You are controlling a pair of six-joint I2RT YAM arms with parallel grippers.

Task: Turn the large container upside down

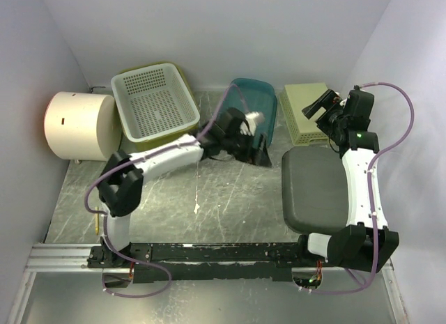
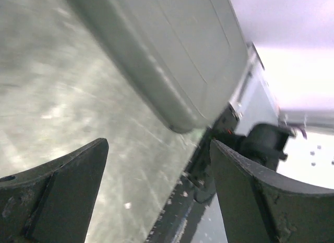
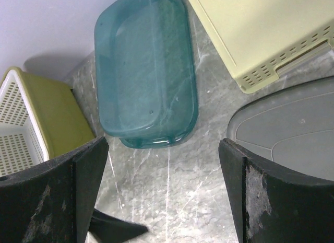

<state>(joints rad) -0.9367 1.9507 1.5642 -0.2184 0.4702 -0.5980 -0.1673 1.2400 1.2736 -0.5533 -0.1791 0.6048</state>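
I see grey marbled tabletop [image 1: 209,205], white walls on three sides. Large dark-grey container [image 1: 317,188] sits near-right, beside the right arm. Left arm reaches mid-table, left pincer [image 2: 156,149] spread, gripping nothing. Right arm stretched far, right pincer [image 3: 162,149] spread, empty, facing teal tub [image 3: 146,70] and pale crate [image 3: 261,39].

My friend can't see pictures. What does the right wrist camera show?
A teal tub lies on the grey table, seen between the two dark fingers of the open right gripper. A pale yellow basket and a grey bin are on the right, a white basket in a green tub on the left.
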